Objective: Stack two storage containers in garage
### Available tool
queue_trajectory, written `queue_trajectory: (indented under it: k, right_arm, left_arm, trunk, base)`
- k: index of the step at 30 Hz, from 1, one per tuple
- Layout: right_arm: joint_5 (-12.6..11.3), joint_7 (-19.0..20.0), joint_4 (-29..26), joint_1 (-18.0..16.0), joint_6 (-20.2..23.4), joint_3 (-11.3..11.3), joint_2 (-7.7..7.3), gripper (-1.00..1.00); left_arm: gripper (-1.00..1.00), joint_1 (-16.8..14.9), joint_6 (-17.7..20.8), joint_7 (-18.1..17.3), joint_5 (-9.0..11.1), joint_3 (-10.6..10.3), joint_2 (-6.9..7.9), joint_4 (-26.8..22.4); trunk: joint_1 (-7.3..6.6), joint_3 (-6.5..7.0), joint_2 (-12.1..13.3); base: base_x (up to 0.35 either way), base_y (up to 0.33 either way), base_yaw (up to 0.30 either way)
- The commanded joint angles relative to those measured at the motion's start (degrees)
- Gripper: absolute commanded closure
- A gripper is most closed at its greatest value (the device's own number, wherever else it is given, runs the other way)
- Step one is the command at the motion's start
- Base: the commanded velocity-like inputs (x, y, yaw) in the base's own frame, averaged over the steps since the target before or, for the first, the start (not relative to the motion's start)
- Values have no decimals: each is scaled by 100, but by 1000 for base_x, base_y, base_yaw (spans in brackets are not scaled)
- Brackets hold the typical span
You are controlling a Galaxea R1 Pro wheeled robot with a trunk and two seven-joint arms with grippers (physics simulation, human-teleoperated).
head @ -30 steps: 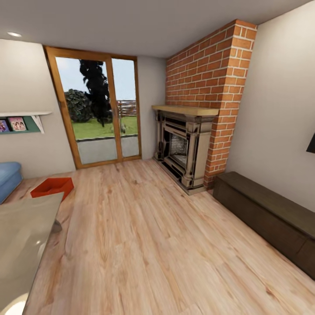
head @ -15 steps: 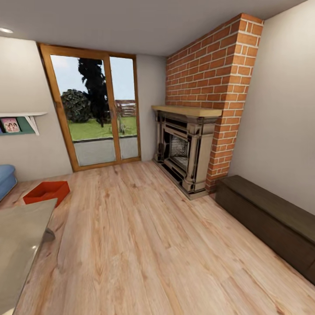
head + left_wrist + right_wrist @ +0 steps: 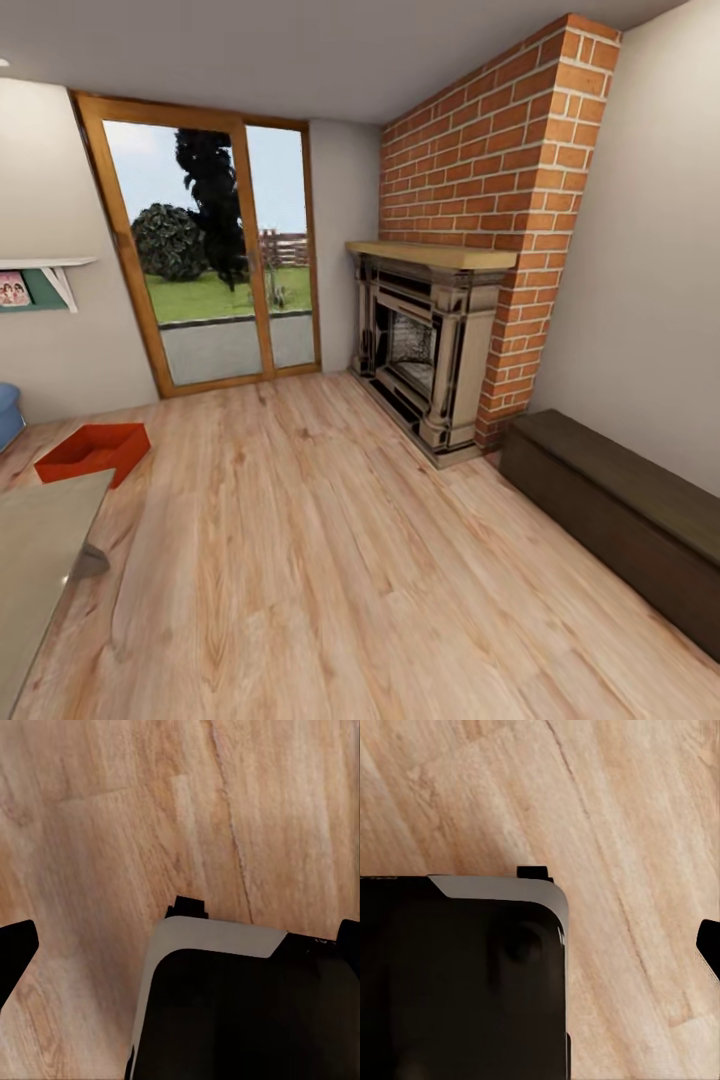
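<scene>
1. The robot is in the living room, looking over the light wood floor (image 3: pixel 330 560) toward the glass door (image 3: pixel 210 260) and the brick fireplace (image 3: pixel 430 340).
2. One red storage container (image 3: pixel 93 450) lies on the wood floor near the wall with the glass door, just beside the far corner of a grey tabletop (image 3: pixel 35 560) that shows at the left edge of the head view. It is upright, open on top, and looks empty. A second container I cannot find in these pictures.
3. Both wrist views look down on the wood planks and a dark part of the robot body. In the left wrist view, dark tips stand at the two side edges, so the left gripper (image 3: pixel 180 945) seems spread and holds nothing. In the right wrist view one dark tip is at the edge; I cannot tell the state of that gripper.
4. I judge the step to be the approach: nothing is picked up yet.
5. The next move calls for turning left and driving to the container, then lowering the arms to its sides.
</scene>
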Motion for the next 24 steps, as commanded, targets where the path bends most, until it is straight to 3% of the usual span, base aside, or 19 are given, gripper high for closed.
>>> queue_trajectory:
  k: [1, 24]
  right_arm:
    - [-21, -10, 16, -8, -31, 29, 4, -100]
    - [-17, -12, 17, -8, -31, 32, 39, -100]
  left_arm:
    - [-100, -4, -17, 8, 47, -49, -1, 2]
    - [-100, -4, -17, 4, 47, -50, -10, 4]
  trunk:
    - [4, -7, -4]
    - [4, -7, -4]
  base:
    - [318, 0, 0]
    - [318, 0, 0]
